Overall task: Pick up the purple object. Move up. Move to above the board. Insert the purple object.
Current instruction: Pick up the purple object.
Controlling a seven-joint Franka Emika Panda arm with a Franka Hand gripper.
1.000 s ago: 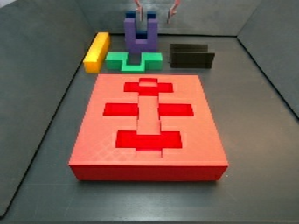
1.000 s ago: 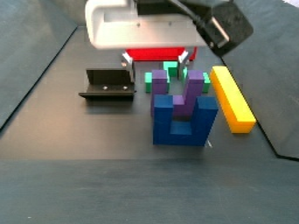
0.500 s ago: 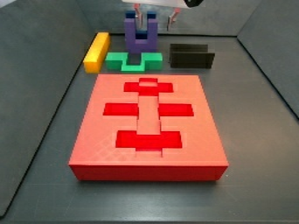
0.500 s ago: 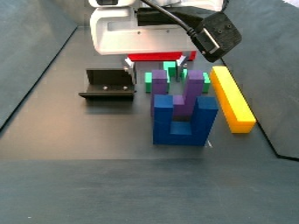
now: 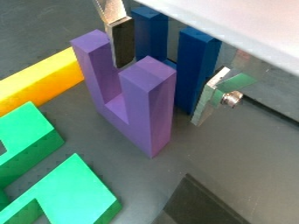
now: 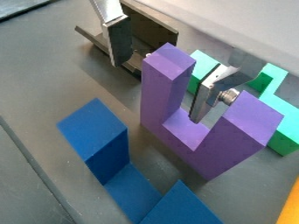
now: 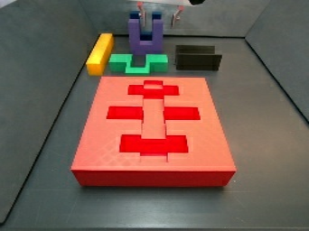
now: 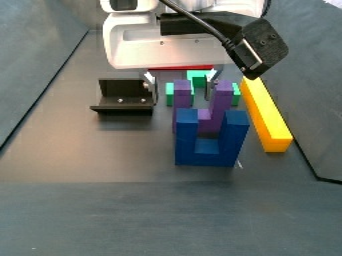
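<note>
The purple object [image 7: 146,41], a U-shaped block, stands prongs up on the floor behind the red board [image 7: 97,135], just behind a green block [image 7: 139,63]. My gripper [image 7: 151,18] hangs right over it. In both wrist views the gripper [image 5: 162,87] [image 6: 162,92] is open and straddles one prong of the purple object [image 6: 163,83]. One finger [image 6: 211,94] sits in the gap between the prongs, the other finger [image 6: 121,44] stands outside that prong. Small gaps show on both sides. In a side view the purple object [image 8: 214,105] is partly hidden behind a blue block.
A blue U-shaped block [image 8: 210,140] stands close beside the purple one. A yellow bar [image 7: 99,51] lies next to the green block [image 8: 197,92], and the dark fixture [image 7: 198,58] stands on the other side. Grey walls enclose the floor.
The gripper has come down over the purple object, and more of the white hand shows in both side views. The blocks have not moved.
</note>
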